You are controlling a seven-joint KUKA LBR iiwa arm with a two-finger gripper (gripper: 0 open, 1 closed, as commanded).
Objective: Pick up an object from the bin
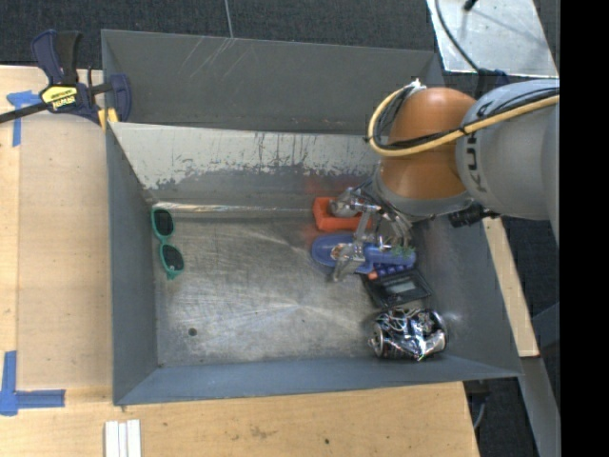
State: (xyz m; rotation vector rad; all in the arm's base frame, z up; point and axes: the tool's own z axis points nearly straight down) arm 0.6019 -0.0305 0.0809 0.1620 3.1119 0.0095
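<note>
Blue object (325,251), one, under the jaws, state unclear; one orange piece (331,220), one black box (393,286) alongside.

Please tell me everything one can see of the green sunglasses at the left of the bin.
The green sunglasses have a teal frame that looks like plastic and two dark lenses. They lie on the floor of the bin, close to its left wall, one lens nearer the back wall than the other. Whether the arms are folded I cannot tell. Only the floor touches them; nothing else lies near.
</note>
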